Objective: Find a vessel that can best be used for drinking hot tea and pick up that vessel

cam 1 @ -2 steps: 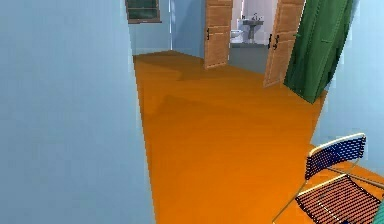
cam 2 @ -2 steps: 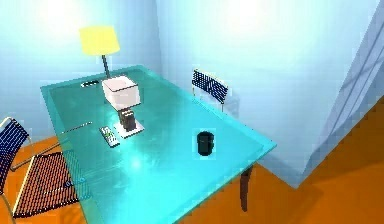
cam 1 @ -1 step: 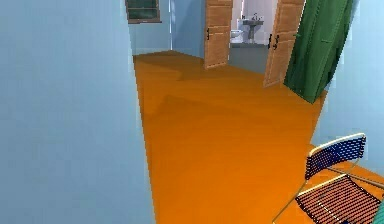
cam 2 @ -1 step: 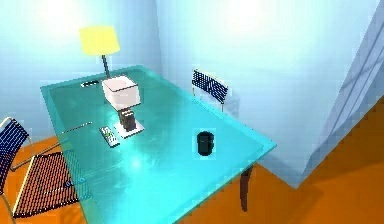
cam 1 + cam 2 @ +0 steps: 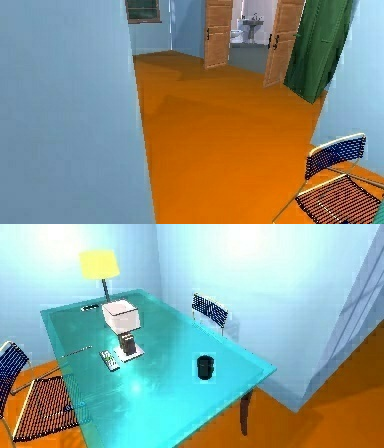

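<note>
A small dark cup-like vessel (image 5: 205, 367) stands upright on the glossy teal table (image 5: 170, 389) in the arm side view, toward the table's right end. Bare tabletop surrounds it. To its left stands a white boxy thing on a dark base (image 5: 122, 324), with a small flat grey device (image 5: 108, 359) lying beside it. A lamp with a yellow shade (image 5: 100, 266) stands at the table's far end.
A blue mesh chair (image 5: 30, 394) stands at the table's left and another (image 5: 210, 311) on its far side by the wall. In the forward view an orange floor (image 5: 220, 120) runs to open wooden doors (image 5: 218, 32), a green curtain (image 5: 320, 45) and a chair (image 5: 340, 180).
</note>
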